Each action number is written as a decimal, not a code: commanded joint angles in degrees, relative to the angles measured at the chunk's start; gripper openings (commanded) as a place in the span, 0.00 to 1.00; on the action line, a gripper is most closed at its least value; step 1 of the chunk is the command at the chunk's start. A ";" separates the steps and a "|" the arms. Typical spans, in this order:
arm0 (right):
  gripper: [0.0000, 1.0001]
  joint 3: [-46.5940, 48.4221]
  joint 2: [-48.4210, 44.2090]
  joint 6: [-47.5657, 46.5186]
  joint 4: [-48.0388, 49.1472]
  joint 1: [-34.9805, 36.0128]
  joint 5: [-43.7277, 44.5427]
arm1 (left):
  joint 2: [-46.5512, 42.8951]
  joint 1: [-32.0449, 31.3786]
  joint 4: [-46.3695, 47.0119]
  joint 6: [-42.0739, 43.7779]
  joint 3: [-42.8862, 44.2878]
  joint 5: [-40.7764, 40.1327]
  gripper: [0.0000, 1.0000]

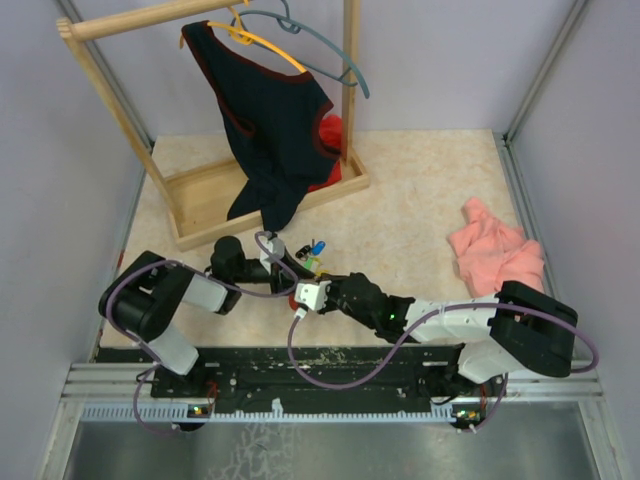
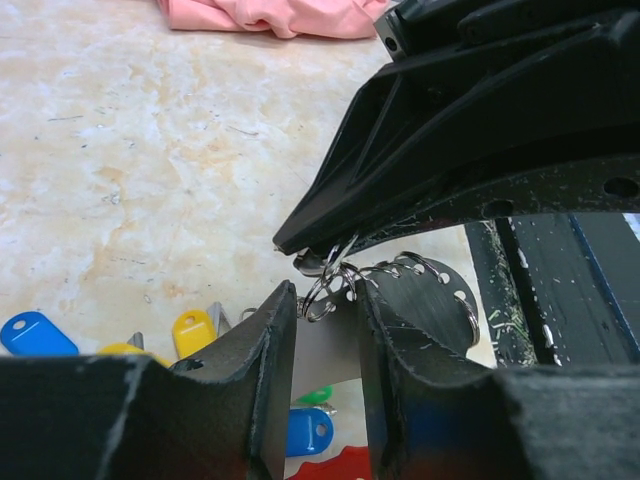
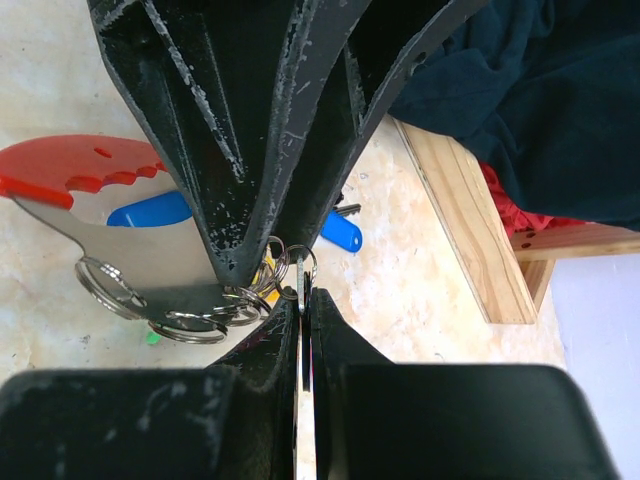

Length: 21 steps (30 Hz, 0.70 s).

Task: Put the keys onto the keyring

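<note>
Near the table's [image 1: 420, 190] near edge, left of its middle, I am bringing both grippers tip to tip. The right gripper [image 3: 302, 298] is pinching a thin split ring [image 3: 302, 262] with its jaws fully closed. The left gripper [image 2: 325, 297] is facing it with jaws standing part open over the grey end of the keyring [image 3: 150, 250]. I cannot tell whether they are clamping it.

The move is turning on one thing: the pinched ring is sitting just beside the keyring's grey, holed edge, right at the left fingertips. The keyring's long axis is running from that grey end back to the red end, which is lying away from the right jaws. I judge both arms equally near.

I am counting one keyring, already carrying a tangle of wire rings too crowded to number. Just beyond it, toward the far edge, the keys [image 2: 190, 330] are lying loose. I am seeing six heads: two blue, two yellow with one half hidden, one green, and one black.

Farther off, one pink cloth [image 1: 495, 250] is lying toward the right edge, and one wooden rack [image 1: 200, 205] is standing at the far left.
</note>
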 commanded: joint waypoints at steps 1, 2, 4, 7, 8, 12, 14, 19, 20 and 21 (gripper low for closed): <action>0.00 2.46 -0.13 0.62 2.68 0.65 -0.08 | 1.11 0.27 1.90 -0.48 0.46 3.67 0.36; 0.00 2.54 -0.21 0.62 2.67 0.65 -0.08 | 1.46 0.23 1.88 -0.62 0.50 4.00 0.36; 0.00 2.47 -0.30 0.57 2.60 0.67 -0.06 | 1.94 0.24 1.87 -0.90 0.72 4.46 0.36; 0.00 2.50 -0.43 0.58 2.40 0.66 0.13 | 2.07 0.22 2.33 -1.28 0.89 4.97 0.29; 0.00 2.49 -0.46 0.62 2.25 0.66 0.32 | 2.09 0.18 2.15 -1.25 1.03 4.89 0.25; 0.00 2.14 -1.13 0.73 1.95 0.71 1.42 | 1.47 0.17 1.44 -1.01 0.85 4.51 0.02; 0.00 1.88 -1.82 1.38 1.17 0.61 1.82 | 0.93 0.20 1.16 -1.06 0.54 3.50 0.00; 0.00 0.22 -4.53 3.87 -1.50 0.70 3.42 | -2.07 0.21 -1.82 -1.13 -0.17 -2.47 0.00; 0.00 0.10 -5.02 4.41 -2.42 0.79 3.79 | -2.80 0.21 -1.94 -1.63 -0.43 -4.36 0.00; 0.00 -0.17 -5.28 4.82 -3.36 1.03 4.43 | -3.61 0.15 -1.38 -2.45 -0.83 -6.09 0.00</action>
